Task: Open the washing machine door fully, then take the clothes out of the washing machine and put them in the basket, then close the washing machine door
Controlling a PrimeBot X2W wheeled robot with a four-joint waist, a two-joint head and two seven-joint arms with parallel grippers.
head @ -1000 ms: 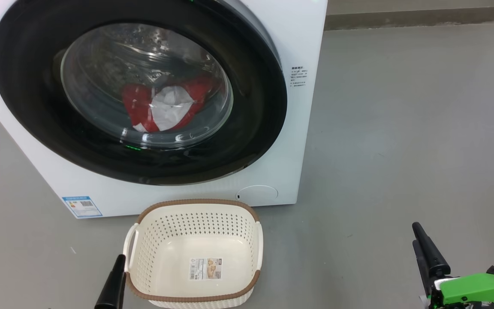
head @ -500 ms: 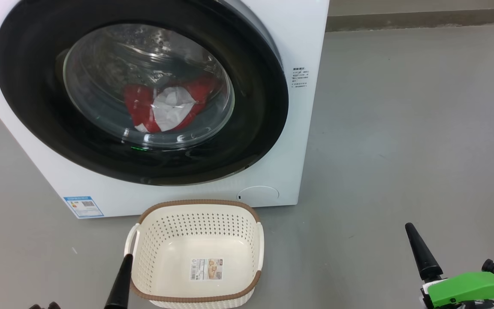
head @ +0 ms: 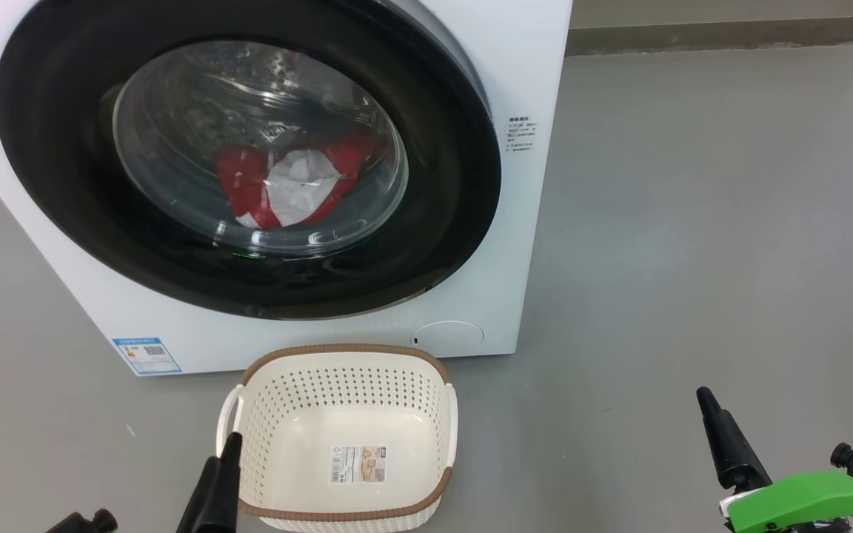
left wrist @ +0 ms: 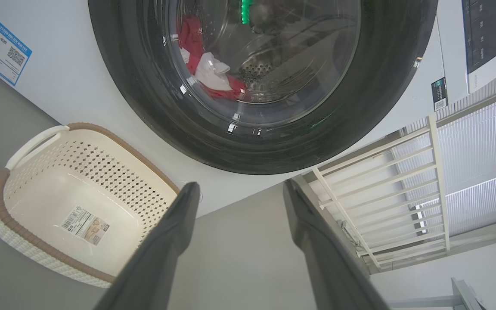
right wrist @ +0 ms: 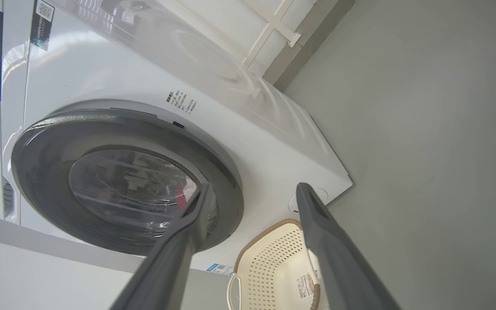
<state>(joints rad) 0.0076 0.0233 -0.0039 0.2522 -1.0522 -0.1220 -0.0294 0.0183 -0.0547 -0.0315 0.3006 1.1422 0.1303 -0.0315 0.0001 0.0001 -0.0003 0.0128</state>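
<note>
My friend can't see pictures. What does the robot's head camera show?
A white washing machine stands with its round black-rimmed door shut and red-and-white clothes showing through the glass. An empty cream basket sits on the grey floor in front, with the left claw by its left side and the right claw farther right.

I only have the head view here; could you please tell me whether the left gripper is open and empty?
Observer: Yes. The left wrist view shows the left gripper standing wide open with nothing in it.
Operator: Thank you. And the right gripper?
Observer: Its wrist view shows the right gripper open and empty too, clear of the washing machine door.
</note>
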